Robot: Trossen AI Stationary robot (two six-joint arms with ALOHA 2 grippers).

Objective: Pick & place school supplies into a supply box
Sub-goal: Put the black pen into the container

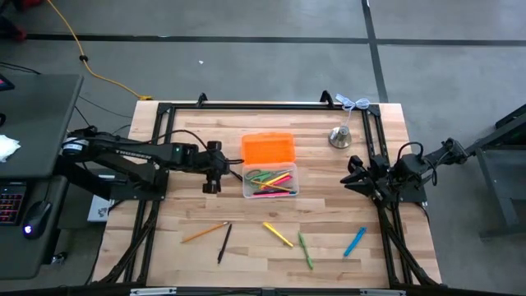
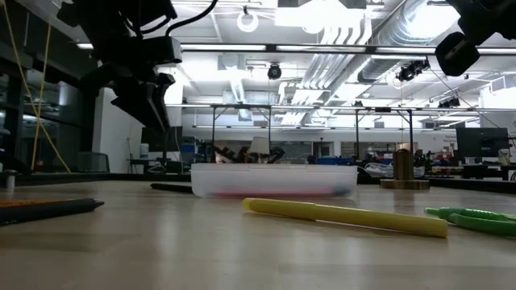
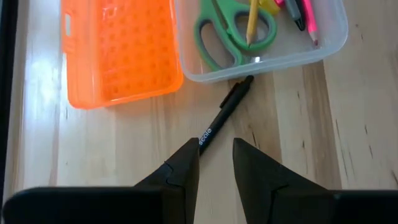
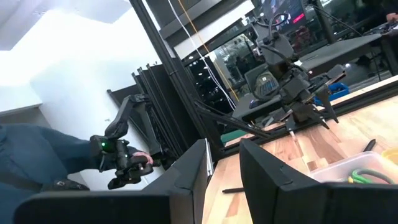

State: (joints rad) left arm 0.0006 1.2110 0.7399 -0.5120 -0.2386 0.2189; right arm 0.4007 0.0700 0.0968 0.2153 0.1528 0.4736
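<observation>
Hovering left claw [image 3: 216,163], slim black pen [image 3: 224,118] (wooden tabletop)

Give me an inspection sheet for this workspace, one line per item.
Surface: wooden table, bare wood visible.
Job's things: supply box open, orange lid laid back, scissors and pens inside; black pen beside the box; five more pens loose along the front.
Clutter: silver bell.
Grippers: left gripper open above the black pen; right gripper open, empty, at the table's right edge.
Cables: yellow cable on floor.
Surroundings: a person's sleeve.
</observation>
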